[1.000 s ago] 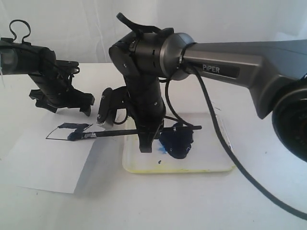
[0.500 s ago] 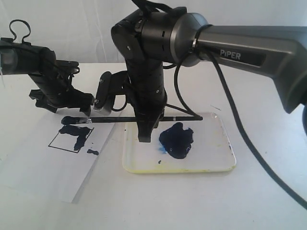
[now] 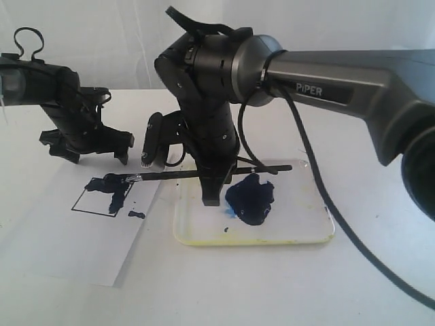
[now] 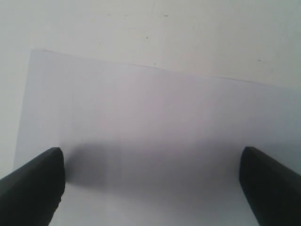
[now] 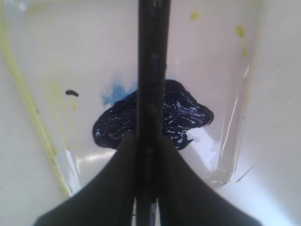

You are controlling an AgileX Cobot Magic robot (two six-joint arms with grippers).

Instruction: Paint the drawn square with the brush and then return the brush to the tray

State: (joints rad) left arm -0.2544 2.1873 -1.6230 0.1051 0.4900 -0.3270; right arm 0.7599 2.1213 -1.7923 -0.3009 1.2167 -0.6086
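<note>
Right tool (image 3: pixel 212 195) clamps the brush (image 3: pixel 170 176) across the tray (image 3: pixel 319 238) rim, bristles at an edge of the drawn square (image 3: pixel 102 198). Left tool (image 3: pixel 95 153) hangs wide open, empty

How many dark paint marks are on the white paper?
2: a large daub in the drawn square; a small blot just outside it, toward the tray. The brush may hide more.

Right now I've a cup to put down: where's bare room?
Bare: the white tabletop in front of the white paper sheet and the shallow whitish plastic tray; the tray floor right of its dark blue paint blob. Crowded: around the black-outlined drawn square, by the long black-handled brush, left pincer and right pincer.
</note>
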